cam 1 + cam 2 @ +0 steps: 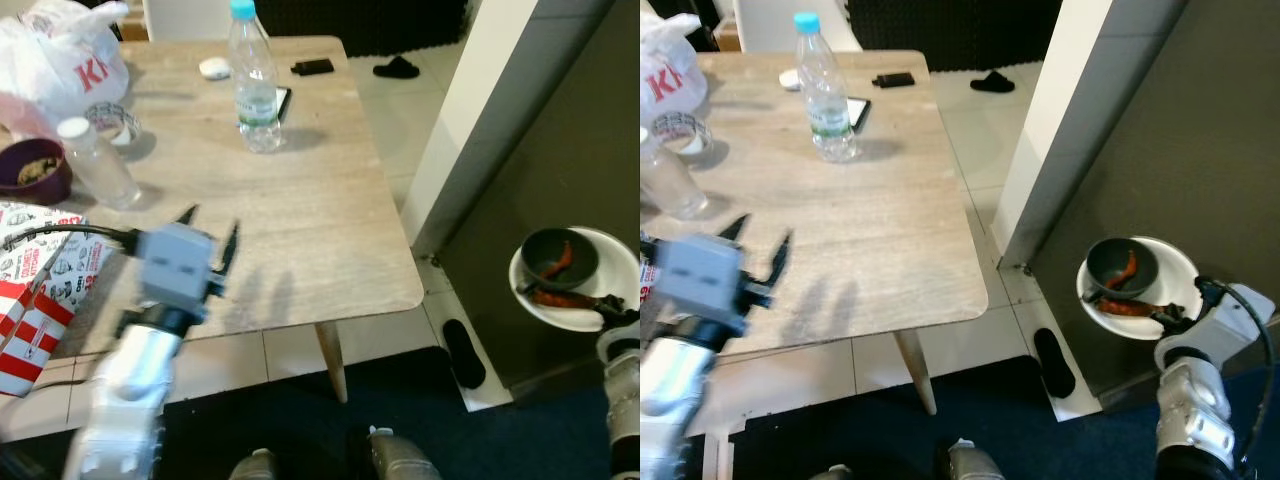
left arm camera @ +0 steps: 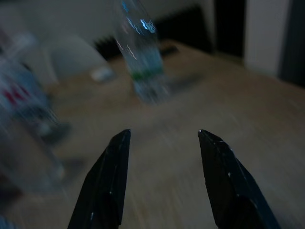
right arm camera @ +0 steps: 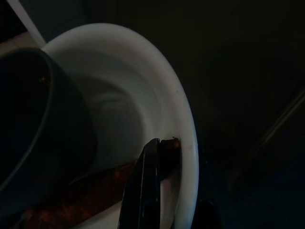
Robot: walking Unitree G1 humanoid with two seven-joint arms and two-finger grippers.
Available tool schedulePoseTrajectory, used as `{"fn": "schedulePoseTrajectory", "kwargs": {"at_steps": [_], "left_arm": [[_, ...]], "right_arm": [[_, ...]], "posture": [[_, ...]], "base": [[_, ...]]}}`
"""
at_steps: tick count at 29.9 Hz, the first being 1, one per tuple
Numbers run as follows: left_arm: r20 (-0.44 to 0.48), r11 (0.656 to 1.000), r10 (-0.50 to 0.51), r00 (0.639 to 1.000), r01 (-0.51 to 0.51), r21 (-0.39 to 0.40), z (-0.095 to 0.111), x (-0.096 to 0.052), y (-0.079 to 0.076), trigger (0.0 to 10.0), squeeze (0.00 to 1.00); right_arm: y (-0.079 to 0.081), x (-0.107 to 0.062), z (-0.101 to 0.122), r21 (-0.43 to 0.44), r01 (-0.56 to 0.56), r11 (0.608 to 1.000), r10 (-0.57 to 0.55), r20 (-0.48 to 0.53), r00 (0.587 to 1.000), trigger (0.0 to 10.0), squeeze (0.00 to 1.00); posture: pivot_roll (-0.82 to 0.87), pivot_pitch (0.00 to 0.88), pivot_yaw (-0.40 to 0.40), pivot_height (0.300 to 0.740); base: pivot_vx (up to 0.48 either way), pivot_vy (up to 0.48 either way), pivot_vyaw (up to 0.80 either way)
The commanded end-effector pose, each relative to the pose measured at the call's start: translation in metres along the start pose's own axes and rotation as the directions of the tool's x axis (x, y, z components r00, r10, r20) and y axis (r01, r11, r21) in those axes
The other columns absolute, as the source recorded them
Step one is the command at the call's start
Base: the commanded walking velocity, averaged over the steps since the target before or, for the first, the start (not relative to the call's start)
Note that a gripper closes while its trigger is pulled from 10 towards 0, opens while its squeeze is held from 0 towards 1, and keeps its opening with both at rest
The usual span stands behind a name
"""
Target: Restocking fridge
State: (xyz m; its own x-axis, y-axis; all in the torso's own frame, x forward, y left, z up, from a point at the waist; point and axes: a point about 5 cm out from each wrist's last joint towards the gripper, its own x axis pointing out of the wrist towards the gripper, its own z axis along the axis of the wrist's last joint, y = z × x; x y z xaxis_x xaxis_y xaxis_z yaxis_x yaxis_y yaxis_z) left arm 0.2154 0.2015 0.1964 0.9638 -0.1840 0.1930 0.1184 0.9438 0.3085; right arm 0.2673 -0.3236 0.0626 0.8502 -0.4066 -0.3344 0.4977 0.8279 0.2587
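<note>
Right eye view: right gripper (image 1: 1175,318) jaws clamp the white plate (image 1: 1175,262) rim; left gripper (image 1: 758,245) jaws wide.

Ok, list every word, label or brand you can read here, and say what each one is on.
"K", in red, the rest cut off: on the white plastic bag.
Green label on the water bottle: too small to read.
Red and white printed boxes: small black print, unreadable.
Tape roll: markings blurred.
</note>
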Motion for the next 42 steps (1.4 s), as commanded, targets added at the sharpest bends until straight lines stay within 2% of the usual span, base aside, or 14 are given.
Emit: {"fn": "schedulePoseTrajectory", "kwargs": {"at_steps": [1, 4, 6, 7, 8, 9, 10, 11, 16, 20, 24, 29, 37, 42], "left_arm": [[-0.066, 0.994, -0.077, 0.995, 0.071, -0.083, -0.003, -0.012, -0.001, 10.0, 0.00], [-0.110, 0.984, -0.131, 0.985, 0.116, -0.132, -0.005, -0.026, 0.001, 10.0, 0.00], [-0.200, 0.960, -0.239, 0.950, 0.200, -0.193, -0.005, -0.058, 0.008, 10.0, 0.00], [-0.200, 0.960, -0.239, 0.950, 0.200, -0.193, -0.005, -0.058, 0.008, 10.0, 0.00], [-0.269, 0.934, -0.325, 0.907, 0.264, -0.239, -0.002, -0.084, 0.013, 10.0, 0.00], [-0.269, 0.934, -0.325, 0.907, 0.264, -0.239, -0.002, -0.084, 0.013, 10.0, 0.00], [-0.337, 0.902, -0.406, 0.849, 0.314, -0.296, -0.001, -0.107, 0.017, 10.0, 0.00], [-0.337, 0.902, -0.406, 0.849, 0.314, -0.296, -0.001, -0.107, 0.017, 10.0, 0.00], [-0.500, 0.861, -0.493, 0.712, 0.317, -0.398, -0.016, -0.146, 0.028, 10.0, 0.00], [-0.553, 0.879, -0.460, 0.694, 0.267, -0.396, -0.037, -0.149, 0.030, 10.0, 0.00], [-0.643, 0.939, -0.317, 0.697, 0.134, -0.317, -0.105, -0.141, 0.017, 10.0, 0.00], [-0.698, 0.962, -0.237, 0.675, 0.062, -0.266, -0.153, -0.126, -0.009, 10.0, 0.00], [-0.761, 0.964, -0.229, 0.607, 0.036, -0.262, -0.190, -0.126, -0.038, 10.0, 0.00], [-0.830, 0.986, -0.152, 0.537, 0.030, -0.162, -0.214, -0.136, -0.047, 10.0, 0.00]], "right_arm": [[0.001, 0.000, -0.001, 0.006, -0.006, 1.000, 0.006, 0.016, 1.000, 10.0, 0.00], [0.004, 0.001, -0.002, 0.006, -0.015, 1.000, 0.015, 0.018, 1.000, 10.0, 0.00], [0.008, 0.003, -0.002, 0.004, -0.033, 0.999, 0.033, 0.025, 0.999, 10.0, 0.00], [0.008, 0.003, -0.002, 0.004, -0.033, 0.999, 0.033, 0.025, 0.999, 10.0, 0.00], [0.009, 0.005, -0.001, 0.001, -0.040, 0.999, 0.039, 0.027, 0.999, 10.0, 0.00], [0.009, 0.005, -0.001, 0.001, -0.040, 0.999, 0.039, 0.027, 0.999, 10.0, 0.00], [0.011, 0.007, -0.002, -0.002, -0.044, 0.999, 0.044, 0.021, 0.999, 10.0, 0.00], [0.011, 0.007, -0.002, -0.002, -0.044, 0.999, 0.044, 0.021, 0.999, 10.0, 0.00], [0.022, 0.010, -0.008, 0.004, -0.066, 0.998, 0.066, 0.012, 0.998, 10.0, 0.00], [0.026, 0.010, -0.013, 0.005, -0.078, 0.997, 0.078, 0.004, 0.997, 10.0, 0.00], [0.029, 0.005, -0.027, -0.010, -0.098, 0.995, 0.097, -0.023, 0.995, 10.0, 0.00], [0.020, -0.005, -0.050, -0.030, -0.091, 0.995, 0.089, -0.080, 0.993, 10.0, 0.00], [0.012, -0.014, -0.072, -0.060, -0.081, 0.995, 0.072, -0.136, 0.988, 10.0, 0.00], [0.009, -0.018, -0.081, -0.066, -0.077, 0.995, 0.066, -0.158, 0.985, 10.0, 0.00]], "posture": [[0.10, 0.206, -0.034, 0.740], [0.11, 0.212, -0.032, 0.740], [0.15, 0.227, -0.028, 0.740], [0.15, 0.227, -0.028, 0.740], [0.17, 0.239, -0.027, 0.740], [0.17, 0.239, -0.027, 0.740], [0.19, 0.247, -0.025, 0.740], [0.19, 0.247, -0.025, 0.740], [0.21, 0.251, -0.027, 0.740], [0.18, 0.248, -0.030, 0.740], [0.11, 0.235, -0.038, 0.740], [0.06, 0.216, -0.047, 0.740], [0.03, 0.203, -0.049, 0.740], [0.03, 0.191, -0.046, 0.740]], "base": [[0.000, 0.000, 0.00], [0.000, 0.000, 0.00], [0.000, 0.000, 0.00], [0.000, 0.000, 0.00], [0.000, 0.000, 0.00], [0.000, 0.000, 0.00], [0.000, 0.000, 0.00], [0.000, 0.000, 0.00], [0.000, 0.000, 0.00], [0.000, 0.000, 0.00], [0.000, 0.000, 0.00], [0.000, 0.000, 0.00], [0.000, 0.000, 0.00], [0.000, 0.000, 0.00]]}}
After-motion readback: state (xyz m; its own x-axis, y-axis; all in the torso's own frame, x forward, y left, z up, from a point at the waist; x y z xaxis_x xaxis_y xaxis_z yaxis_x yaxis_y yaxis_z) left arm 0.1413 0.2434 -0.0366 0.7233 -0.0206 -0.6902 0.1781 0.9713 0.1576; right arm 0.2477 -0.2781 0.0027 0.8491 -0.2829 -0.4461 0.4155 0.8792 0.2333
